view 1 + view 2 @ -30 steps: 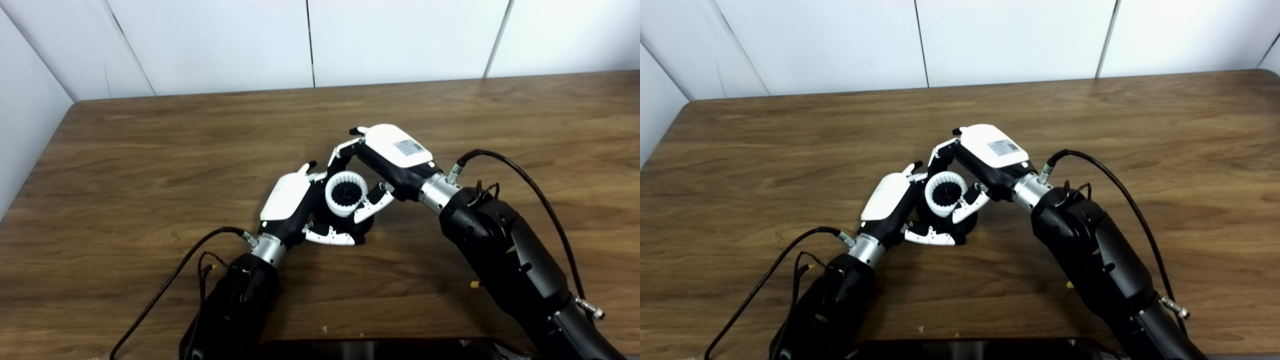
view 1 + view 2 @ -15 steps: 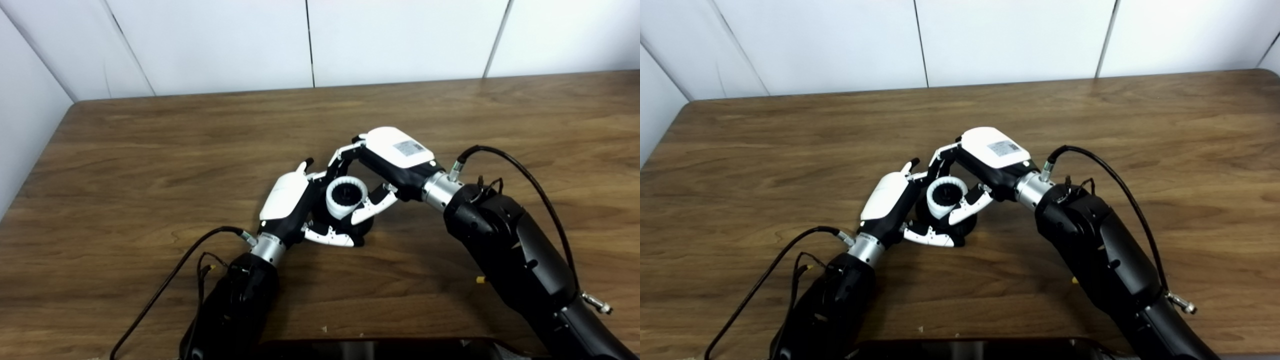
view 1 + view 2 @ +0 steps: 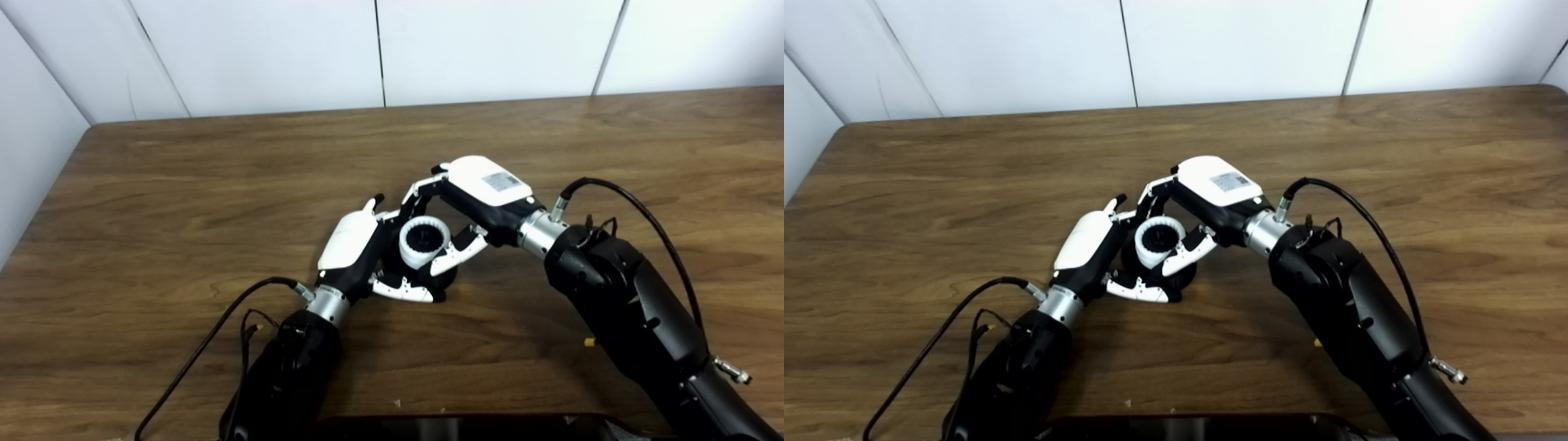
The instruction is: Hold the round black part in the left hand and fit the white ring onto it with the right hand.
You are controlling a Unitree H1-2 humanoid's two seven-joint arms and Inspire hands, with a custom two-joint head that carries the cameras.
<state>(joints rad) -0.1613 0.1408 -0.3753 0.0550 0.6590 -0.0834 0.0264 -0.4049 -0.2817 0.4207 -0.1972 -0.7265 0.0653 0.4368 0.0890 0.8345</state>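
Left robot hand sits just left of the white ring, palm turned toward it, fingers curled around the round black part; thumb wraps under the near side of that part. Black part mostly hidden, only its dark lower edge shows below and right of the ring, resting at bench level. Ring sits on top of the black part, toothed inner wall visible, dark core showing through its centre. How far the ring is seated cannot be told. Right robot hand comes in from the ring's upper right, closed on the ring: fingers hook over the ring's far rim, thumb presses its near right side. Black cables loop off both wrists, one left of the ring, one right. Both forearms lie toward the near bench edge from the ring.
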